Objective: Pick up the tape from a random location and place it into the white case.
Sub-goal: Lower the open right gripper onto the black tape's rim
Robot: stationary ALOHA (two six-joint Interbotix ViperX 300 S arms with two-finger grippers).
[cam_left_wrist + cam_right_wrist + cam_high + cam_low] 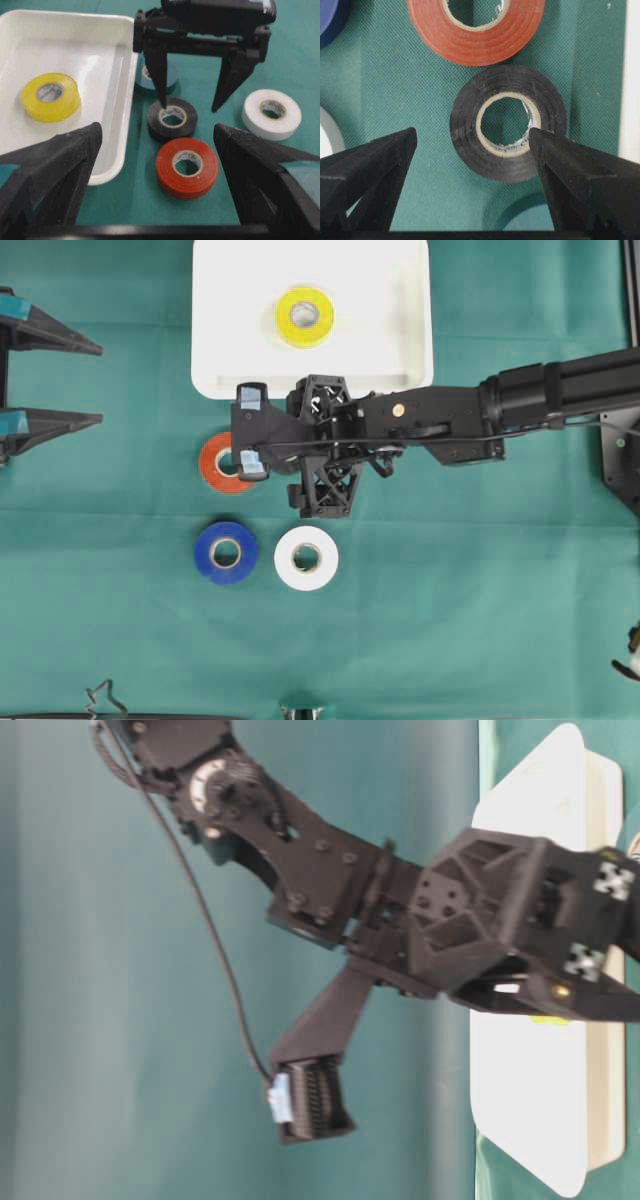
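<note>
The white case (215, 320) stands at the top middle with a yellow tape (304, 316) lying in it. My right gripper (472, 132) hangs open, low over a black tape (507, 129) that lies flat on the cloth. One fingertip is over the inner edge of the roll's hole and the other is outside the roll. The left wrist view shows the same black tape (172, 119) under the right gripper (189, 106). My left gripper (100, 383) stays open at the left edge, holding nothing.
A red tape (218, 462) lies just beyond the black one, with a blue tape (226, 552) and a white tape (306, 557) nearer the front. A teal roll (157, 75) lies under the right arm beside the white case (75, 50). Green cloth covers the table.
</note>
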